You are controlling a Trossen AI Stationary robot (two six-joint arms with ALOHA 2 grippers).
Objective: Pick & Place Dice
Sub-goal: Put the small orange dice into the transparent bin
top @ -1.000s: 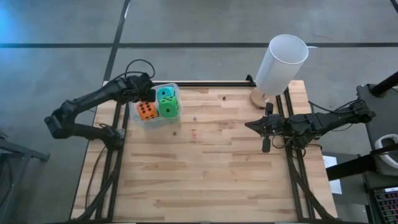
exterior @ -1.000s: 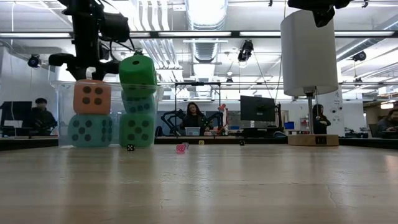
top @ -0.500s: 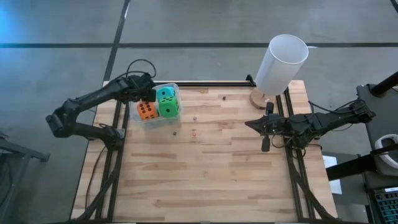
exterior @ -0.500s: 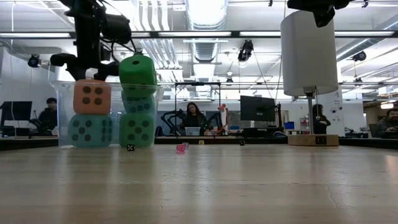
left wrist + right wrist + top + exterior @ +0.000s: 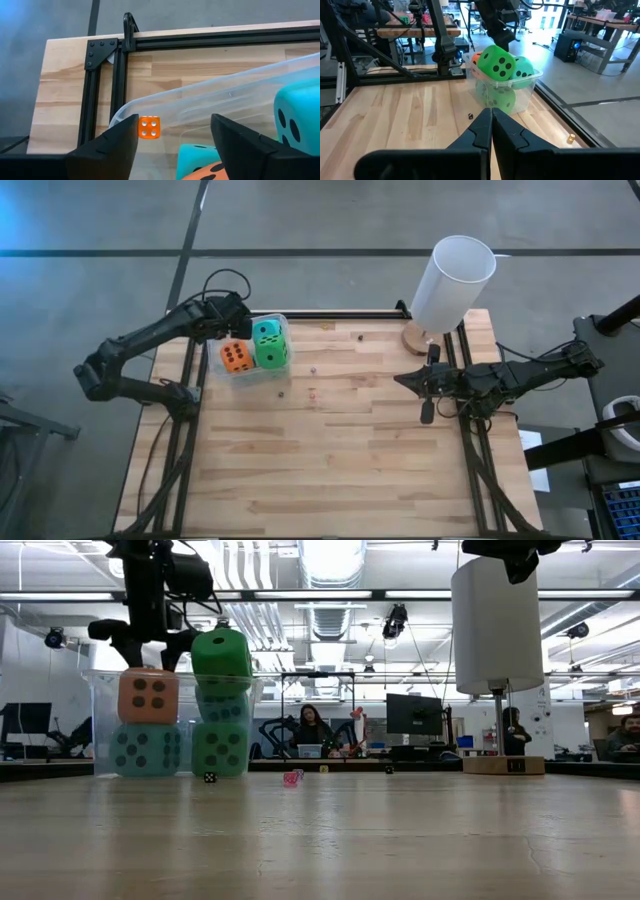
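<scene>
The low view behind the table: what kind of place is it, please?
Probably a robotics lab or open workshop: rows of ceiling strip lights, a computer monitor on a bench, and a seated person working beside another robot arm.

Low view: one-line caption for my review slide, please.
Left gripper open above the orange die, stacked with the other dice in the clear tub.

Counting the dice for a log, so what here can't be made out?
- Clear plastic tub, high view: top foam dice hide any beneath.
- Tiny dark and pink bits on the wooden table, low view: too small to identify.
- Left pincer, low view: upper arm cut off by the picture's top edge.
</scene>
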